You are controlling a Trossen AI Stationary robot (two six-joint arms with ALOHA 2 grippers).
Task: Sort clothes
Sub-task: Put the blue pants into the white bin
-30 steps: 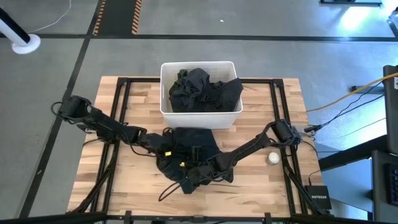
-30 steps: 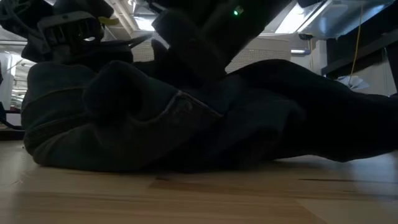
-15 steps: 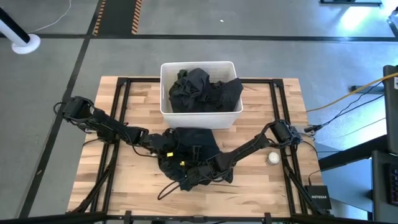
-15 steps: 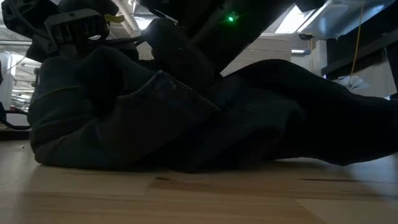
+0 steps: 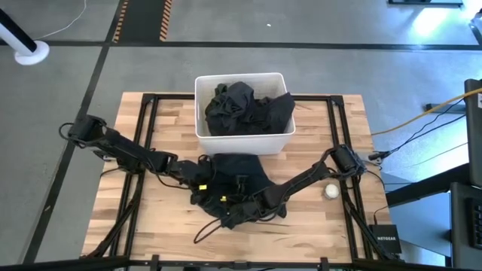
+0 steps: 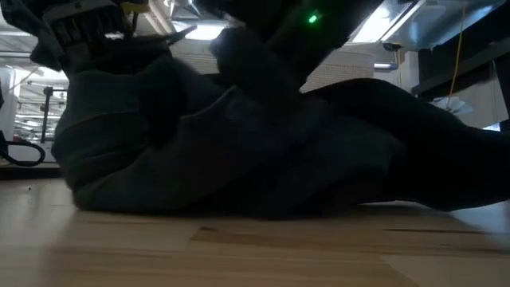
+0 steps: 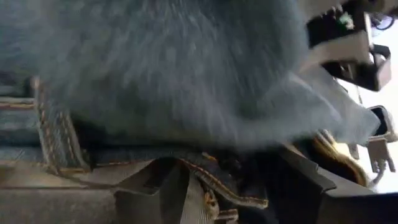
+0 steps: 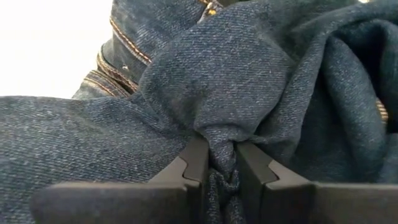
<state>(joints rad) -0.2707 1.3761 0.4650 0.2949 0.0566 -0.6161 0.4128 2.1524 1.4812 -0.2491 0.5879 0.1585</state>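
A pair of dark blue jeans (image 5: 233,181) lies in a crumpled heap on the wooden table, in front of the white bin; the low view shows it as a dark mound (image 6: 239,151). My right gripper (image 8: 221,163) comes from the right and is shut on a fold of the jeans near their near edge (image 5: 239,212). My left gripper (image 5: 202,187) is at the heap's left side. Its fingers stand partly open with a stitched seam (image 7: 217,180) between them; whether they touch it I cannot tell. My right gripper pinches a bunched fold of the denim (image 8: 221,140) between its two fingers, several layers gathered together. The fingers slant downward from the table's right side. The cloth puckers toward the pinch, and the rest of the jeans lies on the table.
The white bin (image 5: 239,143) stands at the table's far middle, with dark clothes (image 5: 245,105) piled in it. A small white ball (image 5: 331,191) lies near the right edge. Bare wood shows to the left, to the right and in front of the heap.
In the low view the left end of the jeans heap has drawn in toward the middle and now stands higher. The right part of the heap has stayed where it was on the table.
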